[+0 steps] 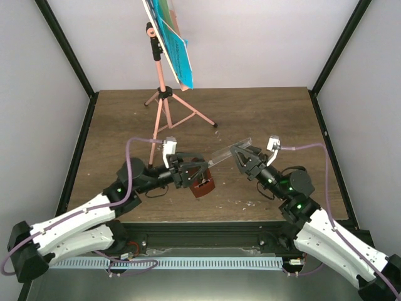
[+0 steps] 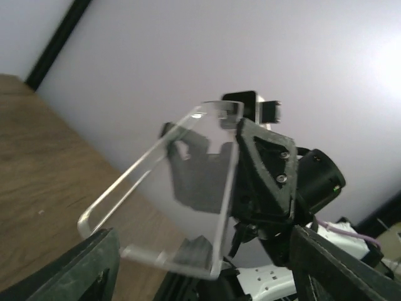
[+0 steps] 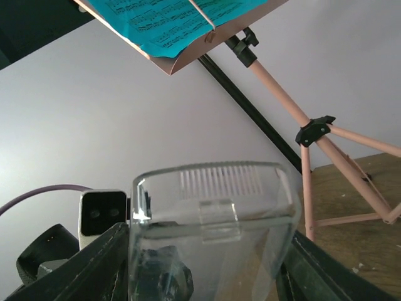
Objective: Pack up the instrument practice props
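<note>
The clear plastic cover (image 1: 223, 153) hangs tilted in the air between both arms. My right gripper (image 1: 242, 154) is shut on its right end, and in the right wrist view the cover (image 3: 213, 219) fills the gap between the fingers. My left gripper (image 1: 190, 170) stands open at the cover's other end; its fingers sit wide of the cover's edge (image 2: 169, 257). The reddish-brown metronome (image 1: 203, 187) rests on the table just under the left gripper. The pink music stand (image 1: 161, 94) stands at the back, holding blue sheet-music pages (image 1: 177, 47).
The stand's tripod legs (image 1: 188, 113) spread over the back left of the wooden table (image 1: 276, 119). Black frame posts (image 1: 62, 44) and white walls close in the sides. A metal rail (image 1: 207, 229) runs along the near edge between the arm bases.
</note>
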